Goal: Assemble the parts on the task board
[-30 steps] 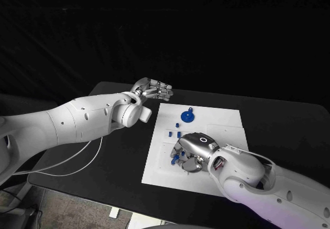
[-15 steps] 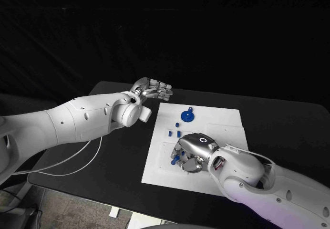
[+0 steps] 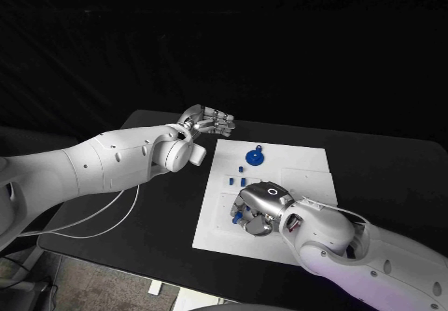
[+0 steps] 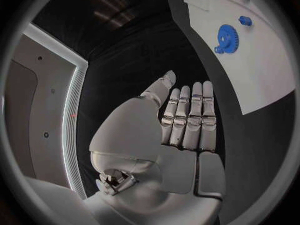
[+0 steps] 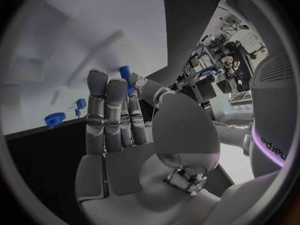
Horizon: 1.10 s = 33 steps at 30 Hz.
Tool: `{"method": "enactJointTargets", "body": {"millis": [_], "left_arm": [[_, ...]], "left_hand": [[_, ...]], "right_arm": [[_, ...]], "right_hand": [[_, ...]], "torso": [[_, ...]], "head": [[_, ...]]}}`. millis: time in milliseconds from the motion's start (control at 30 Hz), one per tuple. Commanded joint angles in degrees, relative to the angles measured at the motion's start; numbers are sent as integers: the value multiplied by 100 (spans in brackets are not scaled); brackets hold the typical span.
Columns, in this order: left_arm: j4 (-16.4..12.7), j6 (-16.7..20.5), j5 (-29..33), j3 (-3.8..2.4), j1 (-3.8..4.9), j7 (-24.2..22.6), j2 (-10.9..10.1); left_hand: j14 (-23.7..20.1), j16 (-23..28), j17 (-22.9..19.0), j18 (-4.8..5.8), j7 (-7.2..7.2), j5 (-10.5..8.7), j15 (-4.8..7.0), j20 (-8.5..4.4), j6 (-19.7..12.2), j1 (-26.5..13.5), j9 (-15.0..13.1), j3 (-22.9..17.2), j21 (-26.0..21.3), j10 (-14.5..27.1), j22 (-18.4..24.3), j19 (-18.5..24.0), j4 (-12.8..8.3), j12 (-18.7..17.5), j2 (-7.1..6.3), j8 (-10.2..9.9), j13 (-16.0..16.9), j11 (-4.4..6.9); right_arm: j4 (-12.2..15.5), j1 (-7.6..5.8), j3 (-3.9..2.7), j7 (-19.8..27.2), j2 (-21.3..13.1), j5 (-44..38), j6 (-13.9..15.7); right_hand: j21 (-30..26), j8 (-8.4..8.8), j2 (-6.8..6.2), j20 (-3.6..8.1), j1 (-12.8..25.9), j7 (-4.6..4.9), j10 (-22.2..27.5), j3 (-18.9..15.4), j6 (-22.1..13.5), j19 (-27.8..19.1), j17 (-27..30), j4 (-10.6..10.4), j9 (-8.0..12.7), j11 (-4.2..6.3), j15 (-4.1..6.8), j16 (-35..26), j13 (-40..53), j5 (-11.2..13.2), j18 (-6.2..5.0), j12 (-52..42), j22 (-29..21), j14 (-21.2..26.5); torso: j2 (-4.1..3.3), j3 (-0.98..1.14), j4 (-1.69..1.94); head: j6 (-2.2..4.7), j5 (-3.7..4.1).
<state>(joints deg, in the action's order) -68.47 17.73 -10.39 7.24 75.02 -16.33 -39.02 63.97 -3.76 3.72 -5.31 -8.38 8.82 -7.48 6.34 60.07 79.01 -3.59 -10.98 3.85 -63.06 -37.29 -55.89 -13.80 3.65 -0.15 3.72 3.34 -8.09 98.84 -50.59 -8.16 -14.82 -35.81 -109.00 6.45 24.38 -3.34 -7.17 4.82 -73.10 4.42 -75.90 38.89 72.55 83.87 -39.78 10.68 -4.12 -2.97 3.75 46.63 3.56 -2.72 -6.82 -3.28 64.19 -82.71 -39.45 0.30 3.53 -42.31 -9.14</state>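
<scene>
While the white task board (image 3: 300, 170) lies lengthwise on the black worktop (image 3: 392, 175), its long axis running away from the robot, the right hand (image 3: 259, 208) bends over the board's near-left part with a small blue part (image 5: 125, 75) pinched between thumb and fingers (image 5: 106, 110). From the head view that part (image 3: 239, 214) shows plainly between the fingertips; the right wrist view shows it as a short blue peg standing up between the fingertips, its long axis roughly in line with the fingers. A blue gear (image 3: 254, 157) lies flat near the board's far end, with small blue pegs (image 3: 240, 172) just nearer, all apart from the right hand. The left wrist view shows the gear (image 4: 226, 37) and a peg (image 4: 245, 20) beyond the left hand (image 4: 181, 130), whose fingers are straight, side by side and holding nothing. That hand (image 3: 209, 122) hovers over bare worktop beyond the board's far-left corner. Open worktop borders the board's right edge.
</scene>
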Motion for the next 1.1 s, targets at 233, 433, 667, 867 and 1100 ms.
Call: {"method": "enactJointTargets", "body": {"millis": [233,433,667,867,1100], "left_arm": [[3,-84,29,-4,4,-23,17],[5,-89,29,-4,4,-16,14],[4,-101,29,-4,4,-3,8],[1,-110,29,-4,4,10,0],[13,-113,28,-3,4,17,-5]], "left_hand": [[-44,16,-9,-46,-7,19,-8,-3,-27,4,3,-4,22,48,-5,24,19,-17,31,-5,-7,6],[-44,16,-9,-46,-7,19,-8,-3,-27,4,3,-4,22,48,-5,24,19,-17,31,-5,-7,6],[-44,16,-9,-46,-7,19,-8,-3,-27,4,3,-4,22,48,-5,24,19,-17,31,-5,-7,6],[-52,17,-9,-46,-11,21,-11,0,-34,10,3,-4,21,55,-25,34,16,-17,31,-5,-7,4],[-52,17,-9,-46,-11,21,-11,0,-34,10,3,-4,21,55,-25,34,16,-17,31,-5,-7,4]], "right_arm": [[-61,28,58,124,19,107,17],[-80,28,66,149,12,147,143],[-74,28,68,171,-9,159,342],[-8,28,67,201,-72,239,765],[173,27,-67,208,-275,498,1095]], "right_hand": [[-303,-21,-422,-140,411,97,839,-738,-866,218,55,-253,55,-112,-180,-53,-16,-225,-158,-19,-175,-9],[-350,-20,-355,-245,-18,69,1249,-1734,-1087,238,171,-380,56,-218,-257,-24,-21,-347,-299,-14,-365,10],[-306,-18,-379,-269,-102,54,1318,-1879,-1131,233,238,-442,57,-240,-275,16,-22,-403,-341,-11,-480,30],[-288,-24,-491,-312,-167,57,1576,-2082,-1194,239,260,-618,54,-303,-321,29,-19,-378,-428,-25,-558,23],[-237,4,-648,-356,-328,-136,1770,-2480,-2385,239,269,-1080,80,-350,-353,55,-20,-357,-518,-32,-663,30]], "torso": [[0,-5,-1],[-1,-1,0],[-2,5,-3],[-2,7,-4],[3,6,-22]], "head": [[-8,-1],[-6,0],[-7,-2],[20,25],[69,93]]}}
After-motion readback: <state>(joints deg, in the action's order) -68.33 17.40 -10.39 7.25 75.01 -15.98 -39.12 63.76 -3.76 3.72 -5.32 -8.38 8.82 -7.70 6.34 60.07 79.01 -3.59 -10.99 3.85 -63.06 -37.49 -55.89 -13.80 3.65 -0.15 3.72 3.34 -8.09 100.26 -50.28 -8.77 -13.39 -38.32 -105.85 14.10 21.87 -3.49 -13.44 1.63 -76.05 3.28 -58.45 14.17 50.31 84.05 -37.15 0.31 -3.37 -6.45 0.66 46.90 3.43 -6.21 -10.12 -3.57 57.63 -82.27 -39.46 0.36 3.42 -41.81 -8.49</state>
